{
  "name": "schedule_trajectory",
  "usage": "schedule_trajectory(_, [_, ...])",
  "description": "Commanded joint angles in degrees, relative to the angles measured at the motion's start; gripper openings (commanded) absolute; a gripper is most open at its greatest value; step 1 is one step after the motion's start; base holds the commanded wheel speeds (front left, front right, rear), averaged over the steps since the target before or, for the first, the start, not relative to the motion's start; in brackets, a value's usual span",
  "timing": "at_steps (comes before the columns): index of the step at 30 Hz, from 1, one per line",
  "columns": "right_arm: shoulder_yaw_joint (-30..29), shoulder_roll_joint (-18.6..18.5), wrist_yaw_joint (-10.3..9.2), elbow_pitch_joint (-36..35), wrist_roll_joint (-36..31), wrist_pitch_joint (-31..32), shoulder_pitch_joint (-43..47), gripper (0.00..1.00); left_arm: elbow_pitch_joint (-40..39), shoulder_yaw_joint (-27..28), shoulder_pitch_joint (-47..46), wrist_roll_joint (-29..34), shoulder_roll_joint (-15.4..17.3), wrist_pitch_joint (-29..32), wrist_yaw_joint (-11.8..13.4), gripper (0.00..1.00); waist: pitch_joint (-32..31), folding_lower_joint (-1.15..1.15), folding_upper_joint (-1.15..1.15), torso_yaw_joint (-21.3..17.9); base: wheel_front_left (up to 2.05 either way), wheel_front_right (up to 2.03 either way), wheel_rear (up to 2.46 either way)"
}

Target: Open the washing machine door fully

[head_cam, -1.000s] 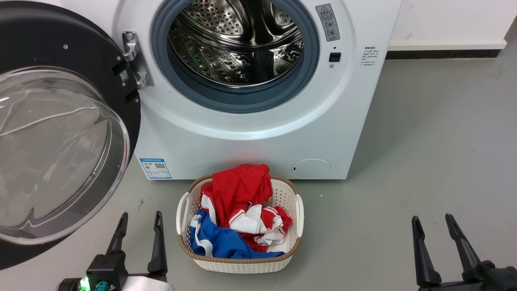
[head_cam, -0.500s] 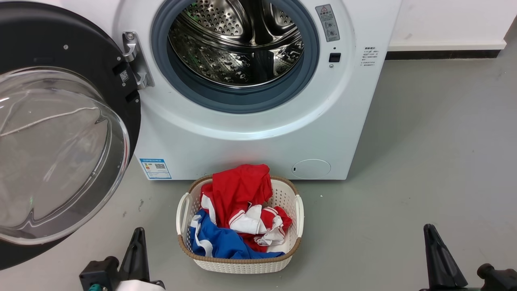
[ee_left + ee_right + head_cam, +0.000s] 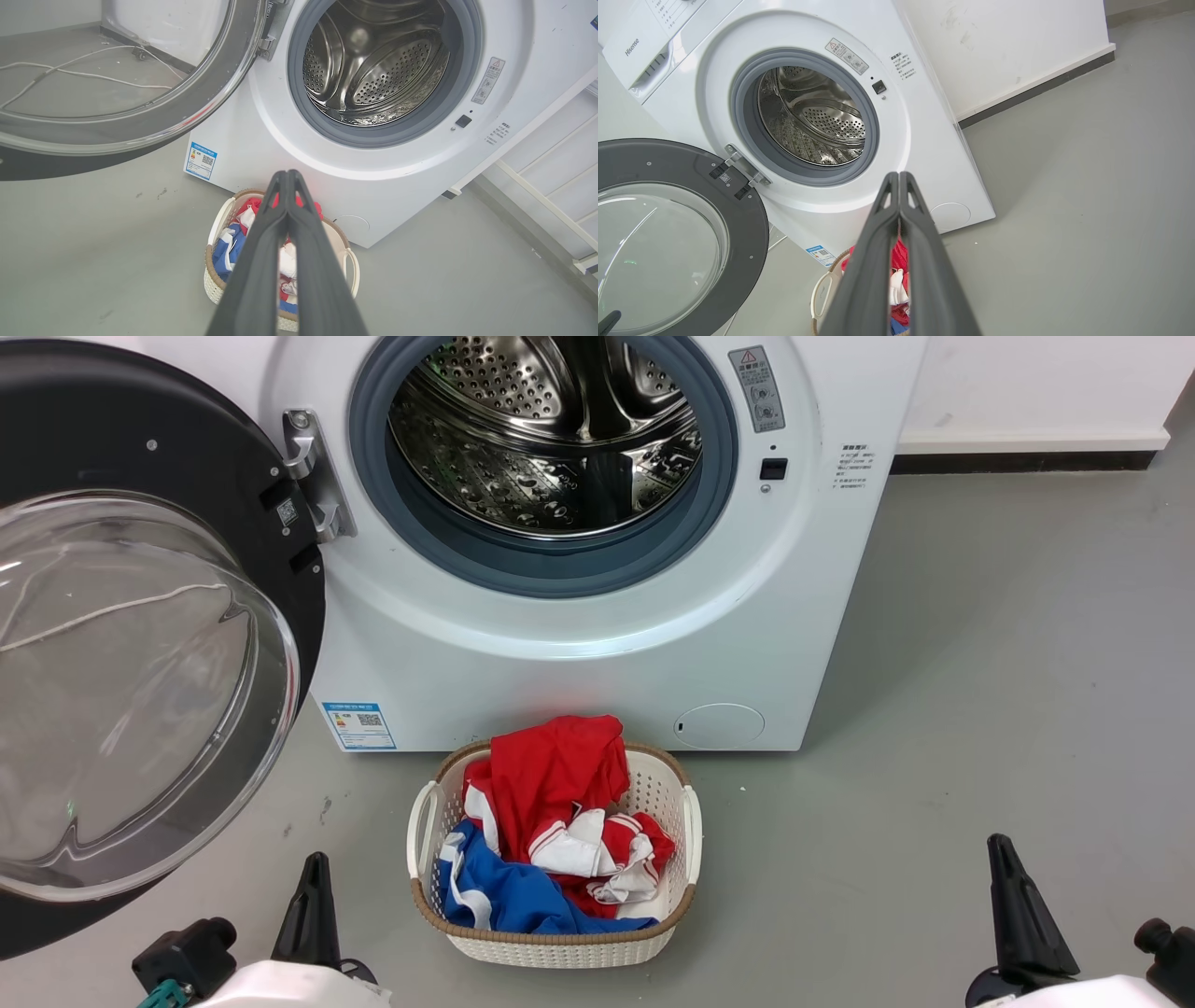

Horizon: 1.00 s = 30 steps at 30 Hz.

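Grey floor (image 3: pixel 980 644) everywhere, white wall (image 3: pixel 1046 383) at the back, and the washing machine (image 3: pixel 579 681) standing in front of it. So the washing machine door (image 3: pixel 187 457) is swung right out on its hinge (image 3: pixel 313 476) to the robot's left, glass bowl bulging toward us, and you can look straight into the steel drum (image 3: pixel 551 439). Through the glass there's a white cable (image 3: pixel 93 77) lying on the floor. Just in front of the machine sits a white basket (image 3: pixel 551 947) with red, white and blue clothes (image 3: pixel 551 775) piled in it. Both arms are down low, well apart from the door. The left gripper (image 3: pixel 286 173) has its fingers pressed together tip to tip, nothing between them, touching nothing. Same deal with the right gripper (image 3: pixel 899 175): pinched closed, empty, over the floor to the right of the basket.
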Motion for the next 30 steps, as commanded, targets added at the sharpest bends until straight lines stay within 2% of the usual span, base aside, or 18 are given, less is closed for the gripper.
schedule_trajectory(1, [0.0,-0.6,0.00,-0.1,3.0,0.5,-1.8,0.00,-0.5,0.4,-1.8,-3.0,0.1,0.6,-0.3,0.00,0.0,0.00,0.00,0.0,0.00,0.00,0.00])
schedule_trajectory(30, [-0.6,-1.2,0.00,4.1,26.0,5.5,-6.6,0.00,1.3,1.6,-4.8,-26.1,0.2,6.1,-2.3,0.00,0.0,0.00,0.00,-0.1,0.00,0.00,0.00])
